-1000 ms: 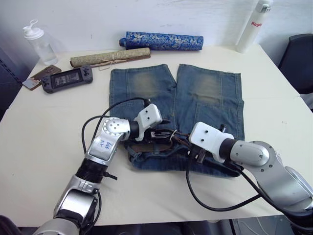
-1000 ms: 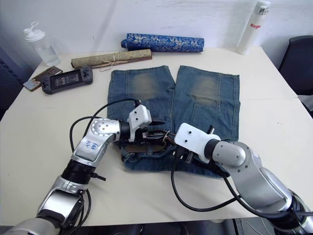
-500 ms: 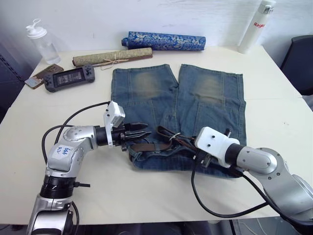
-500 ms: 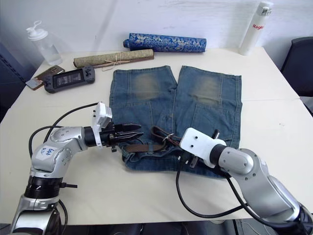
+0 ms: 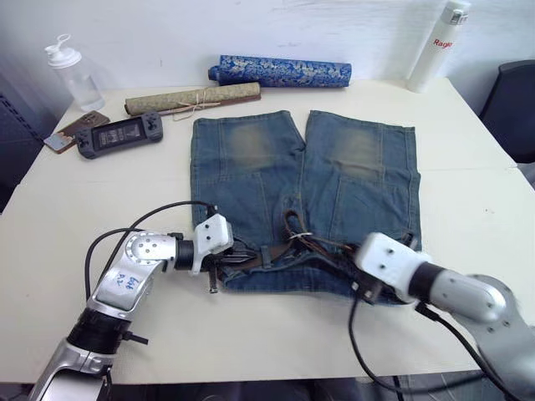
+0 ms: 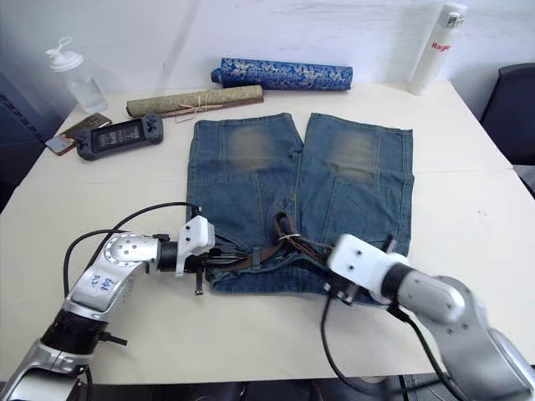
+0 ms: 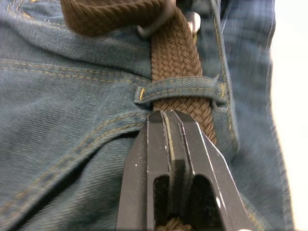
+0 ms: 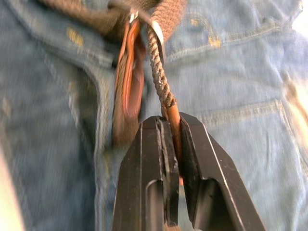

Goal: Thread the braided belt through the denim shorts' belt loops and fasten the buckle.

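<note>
The braided belt lies along the waistband of the denim shorts, low in the middle of the frame, with a loose loop of strap rising just above the centre of the waistband. Half a second ago the left gripper hung over the shorts; it has now come in against the waistband's left end. The right gripper has drawn toward the lower right, still over the waistband's right part, and the belt looks stretched flatter between the two. Judged from that, the strap is being pulled taut through the buckle to fasten it; the buckle does not look closed yet.

The head views give the layout but largely hide the right jaws behind the wrist housing. The left wrist view supplies the detail: the strap passes under a belt loop, with the left jaws clenched, their tips right at that loop and the weave running beneath them (whether they pinch the strap itself cannot be told). The right wrist view shows the right jaws clamped on the belt's tan leather tip, a twisted length of braid leading up from them to a bunch of strap and leather at the waistband.

Along the upper edge of the frame sit a blue patterned roll, a tan scroll, a handheld console, a clear bottle and a white bottle.
</note>
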